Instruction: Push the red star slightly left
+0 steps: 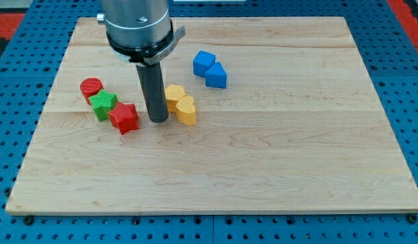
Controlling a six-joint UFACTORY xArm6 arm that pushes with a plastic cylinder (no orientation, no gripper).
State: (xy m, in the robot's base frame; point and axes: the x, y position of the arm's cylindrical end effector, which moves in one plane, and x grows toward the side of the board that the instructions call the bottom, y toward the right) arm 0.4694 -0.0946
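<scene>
The red star (124, 118) lies on the wooden board (263, 156) at the view's left, touching the green star (103, 104) up-left of it. My tip (158, 120) stands just to the star's right, a small gap between them, and just left of the two yellow blocks: a yellow heart (185, 110) and a yellow block (174, 94) behind it. The rod rises from the tip to the arm's grey flange (139, 30) at the view's top.
A red cylinder (91, 88) sits up-left of the green star, touching it. Two blue blocks (209, 68) lie together right of the flange. The board rests on a blue pegboard table (412, 102).
</scene>
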